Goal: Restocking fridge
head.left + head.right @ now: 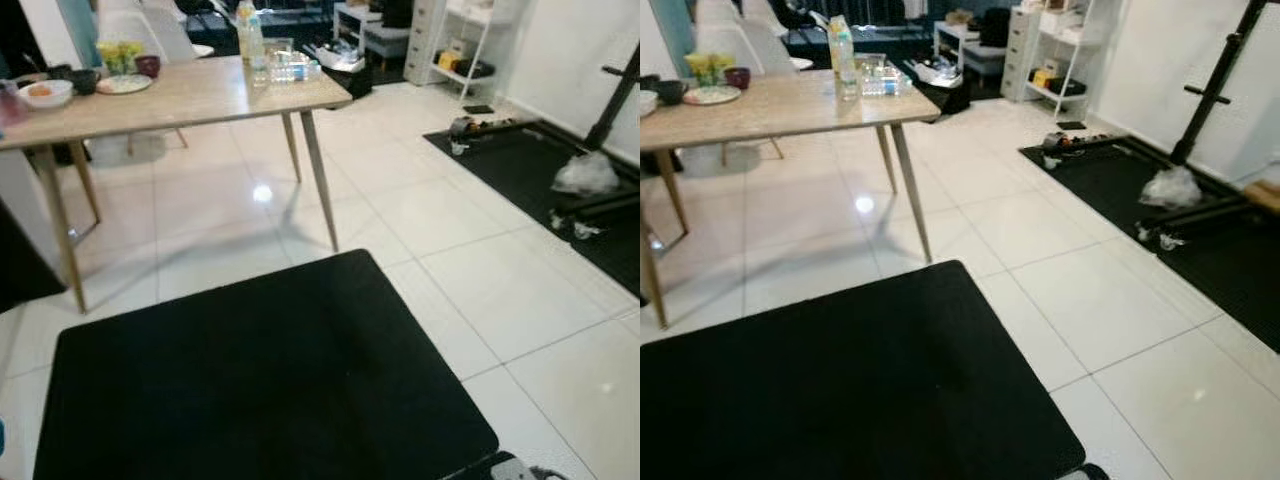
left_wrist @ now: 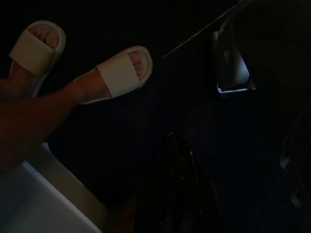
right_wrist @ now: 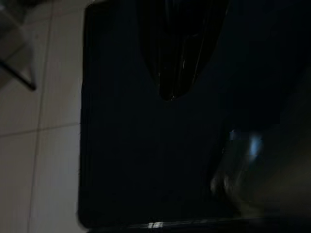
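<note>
Ahead, bottles (image 1: 250, 35) stand on a wooden table (image 1: 180, 95).

Upright bottle (image 1: 246, 28) and clear containers (image 1: 285, 66) on table's far edge.

mat (image 1: 270, 380) black | floor (image 1: 450, 210) white tile | table (image 1: 190, 95) light wood | slippers (image 2: 119, 73) cream

We see a white tiled floor (image 1: 430, 210) with a black mat (image 1: 260, 380) lying flat across the lower part of the frame. At upper left stands a wooden table (image 1: 180, 95) on slanted legs; on it we spot a white bowl (image 1: 45, 93), a plate (image 1: 124, 84), a dark cup (image 1: 148, 66), a bottle (image 1: 247, 30) and a clear container (image 1: 285, 65) near the far edge. At right, a second dark mat (image 1: 540, 180) carries a crumpled bag (image 1: 585, 175).
</note>
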Tool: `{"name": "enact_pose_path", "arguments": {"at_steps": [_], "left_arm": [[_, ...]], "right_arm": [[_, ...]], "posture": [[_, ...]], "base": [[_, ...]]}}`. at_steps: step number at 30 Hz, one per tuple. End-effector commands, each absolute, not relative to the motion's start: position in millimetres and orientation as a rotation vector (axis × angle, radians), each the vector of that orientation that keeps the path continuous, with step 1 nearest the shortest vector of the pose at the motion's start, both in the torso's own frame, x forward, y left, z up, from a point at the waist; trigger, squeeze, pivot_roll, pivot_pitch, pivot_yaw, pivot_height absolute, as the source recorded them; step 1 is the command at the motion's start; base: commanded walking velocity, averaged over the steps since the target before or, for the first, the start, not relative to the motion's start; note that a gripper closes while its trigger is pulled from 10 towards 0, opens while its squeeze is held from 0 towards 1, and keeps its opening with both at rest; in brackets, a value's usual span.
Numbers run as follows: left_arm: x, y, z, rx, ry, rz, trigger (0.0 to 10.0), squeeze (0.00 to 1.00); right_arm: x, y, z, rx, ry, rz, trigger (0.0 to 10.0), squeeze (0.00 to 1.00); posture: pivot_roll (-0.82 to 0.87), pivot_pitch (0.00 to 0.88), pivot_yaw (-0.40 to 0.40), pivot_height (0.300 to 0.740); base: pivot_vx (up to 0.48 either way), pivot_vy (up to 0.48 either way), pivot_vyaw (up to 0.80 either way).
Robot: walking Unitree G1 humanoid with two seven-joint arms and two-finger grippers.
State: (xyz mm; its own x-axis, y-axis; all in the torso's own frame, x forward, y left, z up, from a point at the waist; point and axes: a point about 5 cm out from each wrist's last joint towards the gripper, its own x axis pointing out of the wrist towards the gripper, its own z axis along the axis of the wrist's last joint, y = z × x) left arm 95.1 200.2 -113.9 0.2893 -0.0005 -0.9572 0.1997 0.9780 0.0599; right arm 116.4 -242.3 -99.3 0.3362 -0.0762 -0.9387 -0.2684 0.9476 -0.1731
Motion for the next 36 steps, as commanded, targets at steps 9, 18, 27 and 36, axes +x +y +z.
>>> {"name": "enact_pose_path", "arguments": {"at_steps": [9,18,27,36], "left_arm": [[125.8,180.8,-107.3,0.142,1.143,-0.163,10.0,0.00],[125.3,182.3,-107.3,0.146,1.144,-0.163,10.0,0.00],[124.3,194.5,-105.9,0.161,1.148,-0.154,10.0,0.00],[126.4,192.6,-105.5,0.162,1.141,-0.159,10.0,0.00]], "right_arm": [[121.1,-246.6,-96.7,-0.327,1.215,0.116,10.0,0.00],[120.1,-246.1,-97.2,-0.327,1.217,0.119,10.0,0.00],[117.4,-245.5,-98.1,-0.332,1.223,0.124,10.0,0.00],[115.9,-253.0,-96.5,-0.334,1.227,0.099,10.0,0.00]], "posture": [[-0.02,0.000,-0.041,0.740],[-0.02,0.000,-0.040,0.740],[-0.02,0.000,-0.038,0.740],[-0.02,0.000,-0.032,0.740]], "base": [[0.279,0.000,0.00],[0.279,0.000,0.00],[0.278,0.000,0.00],[0.277,0.000,0.00]]}}
